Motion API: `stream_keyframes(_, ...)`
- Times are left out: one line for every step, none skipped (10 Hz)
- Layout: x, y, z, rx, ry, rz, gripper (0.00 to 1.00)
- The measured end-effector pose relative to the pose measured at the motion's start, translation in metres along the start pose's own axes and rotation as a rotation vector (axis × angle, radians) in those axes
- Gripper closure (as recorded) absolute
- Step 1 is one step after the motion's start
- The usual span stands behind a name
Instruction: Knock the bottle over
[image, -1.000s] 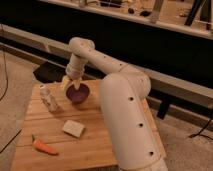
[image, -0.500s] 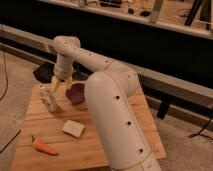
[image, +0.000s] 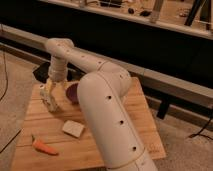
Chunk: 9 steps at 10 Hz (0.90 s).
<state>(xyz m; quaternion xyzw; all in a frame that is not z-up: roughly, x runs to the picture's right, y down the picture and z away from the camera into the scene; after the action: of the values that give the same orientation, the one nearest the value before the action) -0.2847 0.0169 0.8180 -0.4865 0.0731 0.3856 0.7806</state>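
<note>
The gripper (image: 48, 89) hangs low over the back left corner of a table (image: 142, 117) made of light wooden planks. The planks run out from the gripper toward the front and the right. Under and around the table lies a pale, speckled floor (image: 182, 150). On it, far to the right of the gripper and lower, a thin dark cable (image: 204, 129) curls. Behind the gripper a dark wall (image: 150, 47) takes the whole width, and a pale ledge (image: 172, 86) runs along its foot, sloping down to the right. High above the gripper, at the top edge, there is a lighter counter (image: 165, 19) with small things on it that I cannot tell. The light is dim and warm, brighter only up there.
</note>
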Motion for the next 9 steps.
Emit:
stream_keyframes(-0.005, 0.003, 0.002, 0.012, 0.005, -0.013, 0.35)
stream_keyframes(-0.009, 0.006, 0.003, 0.022, 0.007, -0.025, 0.35)
stream_keyframes(-0.015, 0.010, 0.006, 0.040, 0.016, -0.047, 0.35)
stream_keyframes(-0.020, 0.013, 0.006, 0.056, 0.021, -0.065, 0.35)
stream_keyframes(-0.025, 0.016, 0.007, 0.079, 0.030, -0.086, 0.35)
stream_keyframes(-0.032, 0.018, 0.006, 0.106, 0.039, -0.111, 0.35)
stream_keyframes(-0.034, 0.018, 0.006, 0.117, 0.044, -0.119, 0.35)
stream_keyframes(-0.039, 0.020, 0.006, 0.140, 0.051, -0.141, 0.35)
stream_keyframes(-0.043, 0.022, 0.007, 0.157, 0.055, -0.158, 0.35)
